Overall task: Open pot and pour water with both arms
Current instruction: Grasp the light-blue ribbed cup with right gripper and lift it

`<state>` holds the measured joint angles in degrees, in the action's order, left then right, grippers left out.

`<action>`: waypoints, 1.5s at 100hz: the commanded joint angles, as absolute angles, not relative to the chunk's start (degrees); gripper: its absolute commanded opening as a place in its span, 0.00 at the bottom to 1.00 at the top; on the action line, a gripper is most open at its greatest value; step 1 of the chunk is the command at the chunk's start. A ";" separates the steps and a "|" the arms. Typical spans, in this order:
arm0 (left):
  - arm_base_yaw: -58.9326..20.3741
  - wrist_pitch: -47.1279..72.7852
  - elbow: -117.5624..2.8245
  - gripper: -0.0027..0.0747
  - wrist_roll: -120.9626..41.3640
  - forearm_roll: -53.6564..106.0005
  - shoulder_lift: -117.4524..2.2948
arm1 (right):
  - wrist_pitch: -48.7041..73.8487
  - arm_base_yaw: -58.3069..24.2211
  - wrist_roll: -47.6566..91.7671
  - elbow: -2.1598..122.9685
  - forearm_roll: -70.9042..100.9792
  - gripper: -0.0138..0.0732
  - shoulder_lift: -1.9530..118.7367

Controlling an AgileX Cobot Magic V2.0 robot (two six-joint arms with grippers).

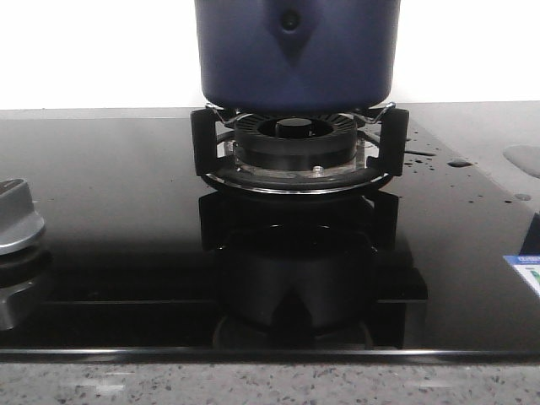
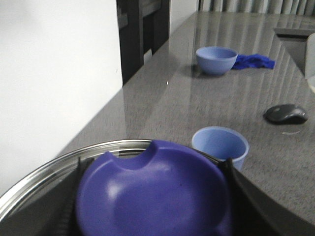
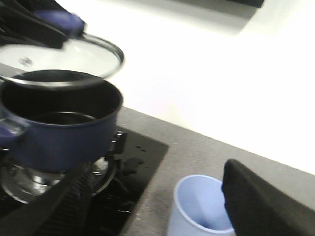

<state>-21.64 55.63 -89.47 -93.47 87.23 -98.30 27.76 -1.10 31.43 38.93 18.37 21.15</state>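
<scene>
From the front, the pot [image 1: 295, 55] sits on the burner ring [image 1: 294, 139].

Left wrist: the left claw [image 2: 152, 196] grips the lid knob [image 2: 152, 196].

Right wrist: the right claw [image 3: 162, 206] gapes, pot beside it, cup [image 3: 197, 209] between its fingers.

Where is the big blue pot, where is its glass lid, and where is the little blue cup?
pot [image 1: 253, 59], front view, on its dark blue side wall.
glass lid [image 3: 74, 56], right wrist view, on the clear glass above the pot.
little blue cup [image 2: 219, 143], left wrist view, on its inside.
</scene>
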 commanded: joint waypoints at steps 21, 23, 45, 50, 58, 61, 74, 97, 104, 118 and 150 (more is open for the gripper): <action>-21.96 59.23 -91.73 0.39 -91.09 92.73 -89.15 | 21.60 3.31 25.77 33.01 13.30 0.83 22.24; -21.96 59.23 -91.73 0.39 -90.76 92.73 -88.79 | 20.97 3.31 25.77 31.91 13.30 0.83 22.24; -21.96 59.23 -91.73 0.39 -89.91 92.59 -86.92 | 7.20 3.40 25.77 21.79 18.94 0.83 22.33; -21.96 59.23 -91.73 0.39 -89.91 92.59 -86.84 | 4.23 3.40 25.77 20.40 20.48 0.83 22.80; -21.96 59.23 -91.73 0.39 -89.91 92.59 -86.79 | 0.00 3.40 25.77 18.84 21.29 0.83 24.52; -21.96 59.23 -91.73 0.39 -89.91 92.59 -86.79 | -1.08 3.40 25.77 18.66 21.74 0.83 25.57; -21.96 59.03 -91.73 0.39 -89.91 92.59 -86.79 | -3.71 3.40 25.77 18.56 22.45 0.83 30.21; -21.96 59.03 -91.73 0.39 -89.91 92.55 -86.79 | -9.05 3.40 25.77 18.56 25.07 0.83 38.73; -21.96 59.03 -91.73 0.39 -89.91 92.46 -86.79 | -10.39 3.29 25.77 18.56 25.20 0.83 40.49; -21.96 59.03 -91.73 0.39 -89.91 91.68 -86.79 | -12.73 1.58 25.77 18.56 25.20 0.83 42.42; -21.96 58.85 -91.73 0.39 -89.91 91.64 -86.79 | -22.79 -1.86 25.65 18.56 25.20 0.83 48.57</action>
